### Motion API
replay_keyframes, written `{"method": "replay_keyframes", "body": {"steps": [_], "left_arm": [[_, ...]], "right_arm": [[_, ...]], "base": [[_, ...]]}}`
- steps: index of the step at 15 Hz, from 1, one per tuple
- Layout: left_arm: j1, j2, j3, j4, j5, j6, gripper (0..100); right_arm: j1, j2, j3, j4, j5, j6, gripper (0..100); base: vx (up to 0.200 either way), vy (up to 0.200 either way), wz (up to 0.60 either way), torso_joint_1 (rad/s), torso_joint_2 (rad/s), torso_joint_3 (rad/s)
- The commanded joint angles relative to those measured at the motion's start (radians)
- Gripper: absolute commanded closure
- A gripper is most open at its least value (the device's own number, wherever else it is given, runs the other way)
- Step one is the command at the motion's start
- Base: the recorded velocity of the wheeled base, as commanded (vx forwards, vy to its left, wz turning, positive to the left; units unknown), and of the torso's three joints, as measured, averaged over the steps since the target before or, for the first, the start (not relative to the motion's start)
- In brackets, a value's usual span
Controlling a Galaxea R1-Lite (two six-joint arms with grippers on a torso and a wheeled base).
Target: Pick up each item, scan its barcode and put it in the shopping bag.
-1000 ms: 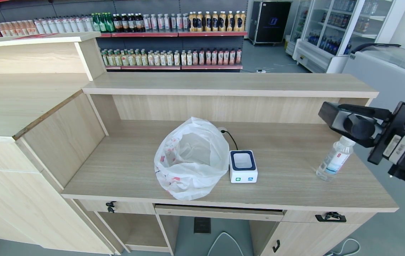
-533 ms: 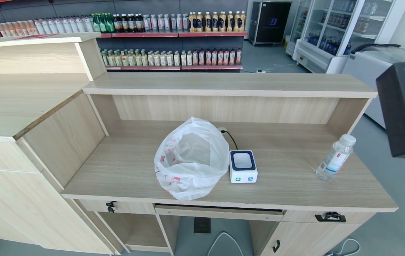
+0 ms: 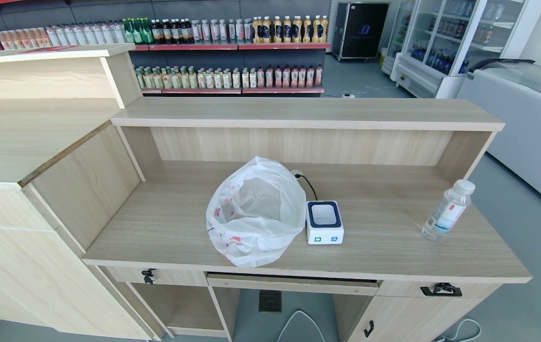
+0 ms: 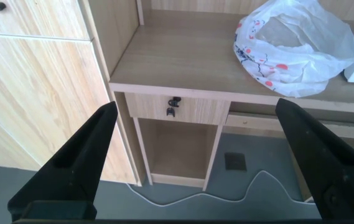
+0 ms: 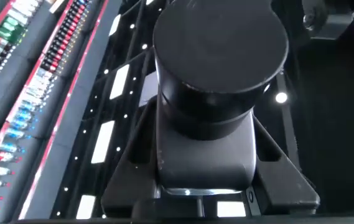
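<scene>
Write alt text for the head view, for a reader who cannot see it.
A wooden shop counter holds an open white shopping bag at its middle, a small white scanner just to the bag's right, and a clear water bottle standing near the right end. Shelves of bottled drinks line the wall behind.

The right arm has swung up and away from beside the bottle.
</scene>
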Motion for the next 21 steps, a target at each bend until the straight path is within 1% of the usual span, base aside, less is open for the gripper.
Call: {"method": "replay_keyframes", "body": {"steps": [1,3,5,6,7,8,12,21], "left_arm": [[0.000,0.000,0.000,0.000,0.001,0.000,0],[0.000,0.000,0.000,0.000,-0.001,0.000,0],[0.000,0.000,0.000,0.000,0.001,0.000,0],[0.000,0.000,0.000,0.000,0.001,0.000,0],[0.000,0.000,0.000,0.000,0.001,0.000,0],[0.000,0.000,0.000,0.000,0.001,0.000,0],[0.000,0.000,0.000,0.000,0.001,0.000,0],[0.000,0.000,0.000,0.000,0.001,0.000,0]], "right_arm": [[0.040,-0.006,0.001,0.000,0.000,-0.012,100],[0.062,-0.006,0.003,0.037,0.000,-0.036,100],[0.097,-0.004,0.001,0.111,0.000,-0.078,100],[0.121,0.002,0.000,0.178,-0.002,-0.113,100],[0.137,0.011,0.000,0.191,-0.002,-0.120,100],[0.157,0.033,-0.003,0.189,-0.002,-0.122,100],[0.180,0.031,-0.005,0.192,-0.002,-0.116,100],[0.181,0.027,-0.016,0.187,-0.003,-0.088,100]], "base": [[0.000,0.000,0.00,0.000,0.00,0.000],[0.000,0.000,0.00,0.000,0.00,0.000],[0.000,0.000,0.00,0.000,0.00,0.000],[0.000,0.000,0.00,0.000,0.00,0.000],[0.000,0.000,0.00,0.000,0.00,0.000],[0.000,0.000,0.00,0.000,0.00,0.000],[0.000,0.000,0.00,0.000,0.00,0.000],[0.000,0.000,0.00,0.000,0.00,0.000]]}}
